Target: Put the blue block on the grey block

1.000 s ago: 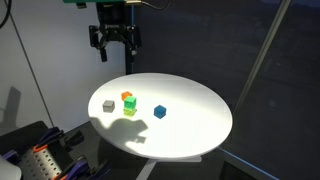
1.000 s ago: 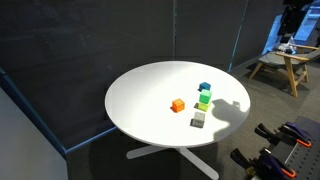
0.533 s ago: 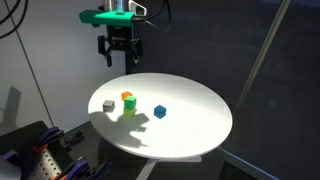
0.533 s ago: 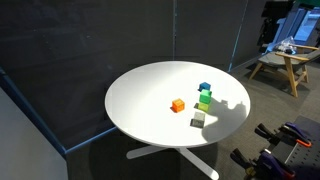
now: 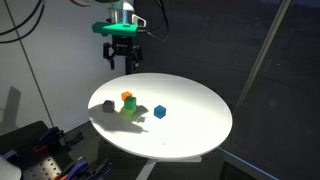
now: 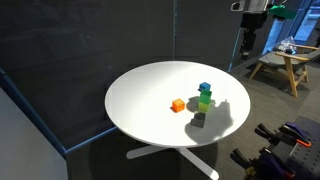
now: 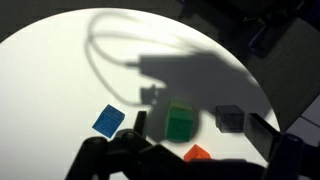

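End effector seen wide open, empty, above bench; blue block to be approached vert., gripped square, ctr'd on grey block.

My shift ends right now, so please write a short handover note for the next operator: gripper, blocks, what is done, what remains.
Gripper: open, empty, high above table level.
Blue block: on the white table, standing apart from the others.
Grey block: on the table, nothing on top, with the orange block and green block close by.
Done: nothing yet.
Left: grasp the blue block, lift it, and set it on the grey block.
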Robot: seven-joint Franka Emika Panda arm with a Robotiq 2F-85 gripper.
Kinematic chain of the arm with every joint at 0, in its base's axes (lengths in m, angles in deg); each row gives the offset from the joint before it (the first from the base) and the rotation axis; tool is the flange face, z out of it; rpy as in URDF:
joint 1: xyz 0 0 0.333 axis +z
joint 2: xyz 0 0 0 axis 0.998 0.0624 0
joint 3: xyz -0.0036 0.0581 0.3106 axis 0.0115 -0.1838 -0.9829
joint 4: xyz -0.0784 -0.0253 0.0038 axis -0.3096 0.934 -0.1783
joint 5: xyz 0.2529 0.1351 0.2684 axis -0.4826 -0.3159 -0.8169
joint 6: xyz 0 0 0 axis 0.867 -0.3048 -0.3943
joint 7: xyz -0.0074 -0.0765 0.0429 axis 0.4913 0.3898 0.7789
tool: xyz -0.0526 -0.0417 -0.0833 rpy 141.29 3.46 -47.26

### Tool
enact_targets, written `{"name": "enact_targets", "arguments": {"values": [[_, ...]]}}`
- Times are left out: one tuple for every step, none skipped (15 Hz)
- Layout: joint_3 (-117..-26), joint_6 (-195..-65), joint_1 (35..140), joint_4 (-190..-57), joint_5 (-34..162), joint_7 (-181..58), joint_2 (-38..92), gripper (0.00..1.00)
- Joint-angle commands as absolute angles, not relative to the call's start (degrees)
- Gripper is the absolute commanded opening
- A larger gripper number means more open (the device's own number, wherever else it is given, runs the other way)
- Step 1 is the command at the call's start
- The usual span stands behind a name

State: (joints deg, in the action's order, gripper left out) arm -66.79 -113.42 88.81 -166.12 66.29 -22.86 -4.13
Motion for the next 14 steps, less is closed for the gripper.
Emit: {"name": "enact_targets", "arguments": {"values": [[-68.6,-113.3,88.4,-162.1,65.1,-23.9,1.1,1.0],[-69.2,-113.4,88.3,-161.6,65.3,-24.8,2.2,1.0],[-69.6,-113.4,88.3,-161.1,65.4,-25.4,3.3,1.0],[-70.1,-113.5,88.2,-160.7,65.6,-26.3,4.3,1.0],[-70.5,-113.5,88.1,-160.3,65.8,-26.9,5.2,1.0],[-70.8,-113.7,88.0,-160.0,65.9,-27.9,6.1,1.0],[-71.1,-113.7,87.9,-159.6,65.9,-28.6,7.0,1.0],[-71.3,-113.7,87.7,-159.0,65.8,-29.6,8.0,1.0],[-71.3,-113.5,87.4,-158.4,65.6,-30.7,8.9,1.0],[-71.4,-113.4,87.2,-157.8,65.4,-31.9,9.7,1.0],[-71.3,-113.1,86.8,-157.1,64.9,-33.2,10.6,1.0],[-71.2,-112.8,86.5,-156.4,64.7,-34.6,11.5,1.0],[-71.1,-112.7,86.1,-155.7,64.6,-36.0,12.3,1.0],[-71.0,-112.6,85.6,-155.1,64.3,-37.3,13.1,1.0]]}}
